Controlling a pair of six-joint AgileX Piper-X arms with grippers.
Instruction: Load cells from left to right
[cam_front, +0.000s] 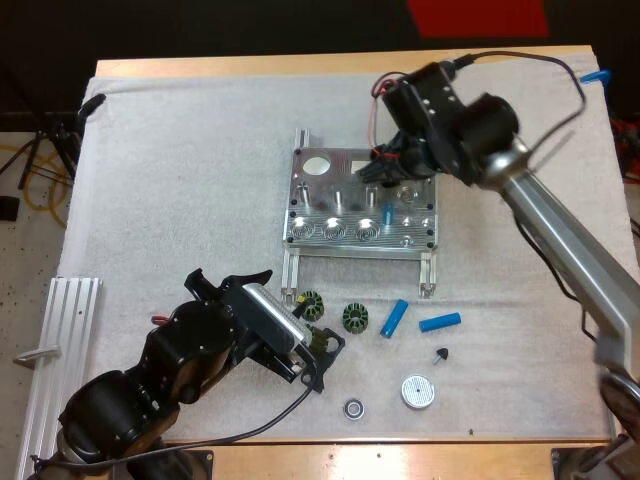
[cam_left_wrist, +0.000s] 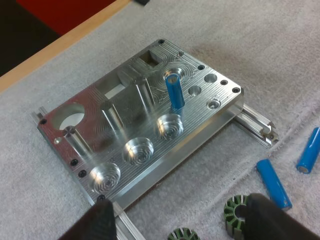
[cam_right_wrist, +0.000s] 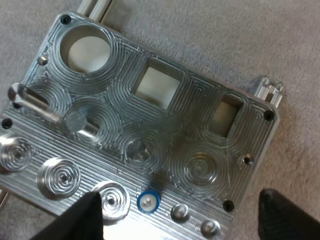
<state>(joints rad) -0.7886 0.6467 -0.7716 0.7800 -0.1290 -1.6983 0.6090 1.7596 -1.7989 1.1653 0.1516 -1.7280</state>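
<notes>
My right pincer (cam_front: 388, 172) hangs over the fixture (cam_front: 340, 225), which sits mid-mat (cam_front: 180, 180). One cell (cam_front: 387, 212) stands in the fixture, just under that pincer. My left pincer (cam_front: 325, 362) is on the fixture's near side, apart from it. Two stators (cam_front: 311, 305) lie just ahead of the left pincer, and two loose cells (cam_front: 394, 318) lie to its right, past the stators.

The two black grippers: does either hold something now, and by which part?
Nothing is held. The left gripper stands open near the machined metal fixture; the right gripper stands open above it, clear of the upright blue cylinder.
</notes>
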